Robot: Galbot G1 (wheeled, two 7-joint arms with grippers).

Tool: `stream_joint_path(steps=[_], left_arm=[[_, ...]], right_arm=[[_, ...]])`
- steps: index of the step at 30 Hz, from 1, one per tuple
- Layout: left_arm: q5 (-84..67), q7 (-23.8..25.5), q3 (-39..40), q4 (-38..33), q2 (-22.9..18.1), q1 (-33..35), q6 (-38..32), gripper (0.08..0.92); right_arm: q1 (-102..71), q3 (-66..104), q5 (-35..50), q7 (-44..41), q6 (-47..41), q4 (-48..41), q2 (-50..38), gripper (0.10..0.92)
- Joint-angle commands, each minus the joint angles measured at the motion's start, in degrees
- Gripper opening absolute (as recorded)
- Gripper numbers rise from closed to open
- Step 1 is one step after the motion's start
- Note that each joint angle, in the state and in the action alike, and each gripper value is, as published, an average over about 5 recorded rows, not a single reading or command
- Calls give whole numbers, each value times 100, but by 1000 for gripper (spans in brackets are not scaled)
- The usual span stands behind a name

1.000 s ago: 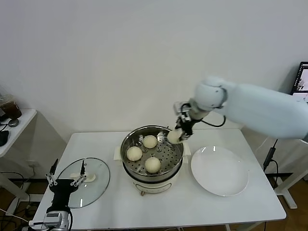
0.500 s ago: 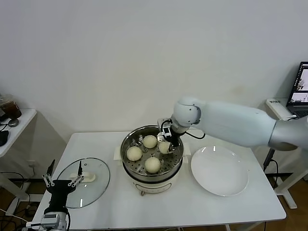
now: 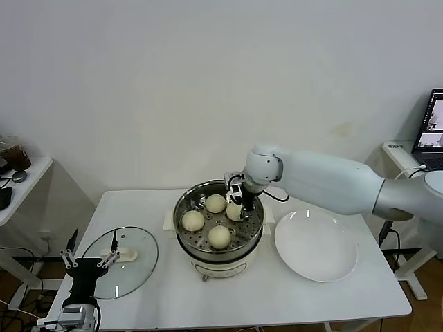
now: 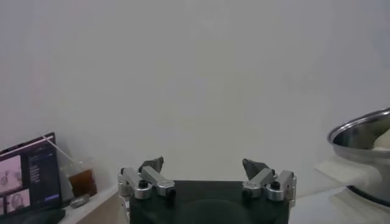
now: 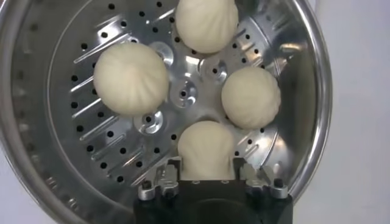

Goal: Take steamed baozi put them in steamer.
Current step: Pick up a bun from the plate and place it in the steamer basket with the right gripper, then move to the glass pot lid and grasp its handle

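The steamer (image 3: 181, 206) stands mid-table, a steel pot with a perforated tray (image 5: 183, 94). Three baozi (image 3: 215, 203) (image 3: 193, 220) (image 3: 219, 236) lie loose on the tray. My right gripper (image 3: 235, 206) is down inside the pot at its right-rear part, opening around a fourth baozi (image 5: 206, 143) that rests on or just above the tray; the fingers (image 5: 173, 167) are at its two sides. In the right wrist view the other three (image 5: 131, 79) (image 5: 206, 23) (image 5: 250, 97) lie ahead of it. My left gripper (image 3: 90, 258) is open and empty, parked above the table's front left.
An empty white plate (image 3: 315, 245) lies right of the steamer. A glass lid (image 3: 135, 252) with a white handle lies at the left, close to my left gripper. A side table stands far left, and a laptop (image 3: 432, 124) far right.
My right gripper carried the baozi from above the pot's right rim leftward and down into the steamer. The left arm barely moved.
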Motion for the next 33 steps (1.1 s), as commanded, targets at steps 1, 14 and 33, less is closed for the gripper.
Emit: stream_joint_path(steps=[1,14,33], left_arm=[[10,1,13,18,-13,-16,3,823],[8,-14,-34,8,-28,14,-34,823],[681,-583,358,-339,-110,121,511,823]], right_arm=[[232,285,303,89,-120,730,-566,669],[-2555,3087,1717,3441,544,2914,-2747,823],[-10289,10851,-1569,3753,5348,2750,420,823]])
